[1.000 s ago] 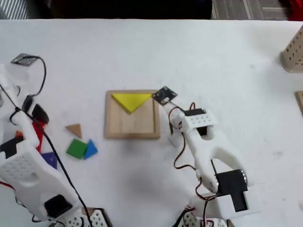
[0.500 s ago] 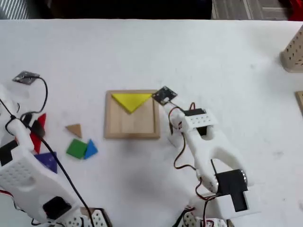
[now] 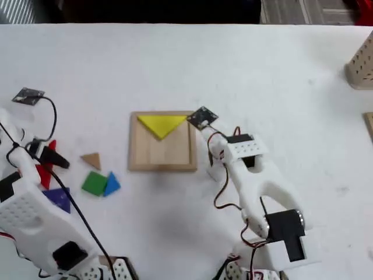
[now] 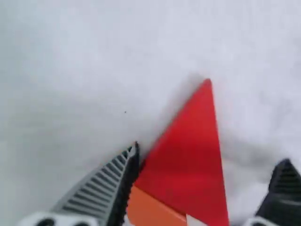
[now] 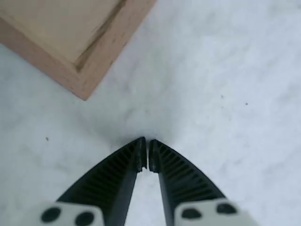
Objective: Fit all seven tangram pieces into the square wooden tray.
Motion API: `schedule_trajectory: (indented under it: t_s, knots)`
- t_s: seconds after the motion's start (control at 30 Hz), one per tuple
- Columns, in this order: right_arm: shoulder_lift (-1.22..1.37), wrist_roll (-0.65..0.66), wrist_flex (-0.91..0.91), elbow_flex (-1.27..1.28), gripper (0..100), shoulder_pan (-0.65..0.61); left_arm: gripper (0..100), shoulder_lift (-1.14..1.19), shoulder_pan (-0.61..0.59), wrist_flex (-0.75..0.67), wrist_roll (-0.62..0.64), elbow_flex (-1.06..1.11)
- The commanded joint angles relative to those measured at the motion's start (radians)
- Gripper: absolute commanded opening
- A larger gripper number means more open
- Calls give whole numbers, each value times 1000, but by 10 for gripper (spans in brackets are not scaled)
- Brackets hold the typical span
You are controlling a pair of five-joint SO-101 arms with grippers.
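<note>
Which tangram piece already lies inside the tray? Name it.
The yellow triangle: it alone lies inside the wooden tray, against its far edge. The rest lie outside it on the table.

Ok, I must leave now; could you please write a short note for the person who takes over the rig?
Left gripper: open, astride the red triangle, with an orange piece by it.
Right gripper: shut, empty, over the white table near a corner of the square wooden tray.
Done: yellow triangle in the tray.
To do: red, orange, tan triangle, green square, blue triangle, purple piece, all outside the tray.
</note>
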Motion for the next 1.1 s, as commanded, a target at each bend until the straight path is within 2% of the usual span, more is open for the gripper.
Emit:
schedule_trajectory:
  t_s: [0.0,0.1,0.17,0.27,0.37,0.4,0.47,0.57,0.8,0.9,1.07]
  knots:
    - [-22,14,13,3,19,-22,423,7,-7,-6,6,21]
    - [-22,14,13,3,19,-22,421,7,-5,-15,6,64]
    - [-22,14,13,3,19,-22,381,7,-4,-15,6,71]
    - [-22,14,13,3,19,-22,233,-2,-5,-15,6,72]
    - [-22,14,13,3,19,-22,27,-2,-5,-14,2,72]
    - [-22,14,13,2,19,-22,10,-2,-5,-8,-20,72]
    - [-22,14,13,2,19,-22,51,-4,-2,8,-48,71]
    - [-22,14,13,2,19,-22,18,-4,15,46,-48,37]
    - [-22,14,13,2,19,-22,20,-4,51,180,-48,-66]
    - [-22,14,13,2,19,-22,20,-4,47,284,-69,-163]
    - [-22,14,13,2,19,-22,24,-4,27,551,-334,-318]
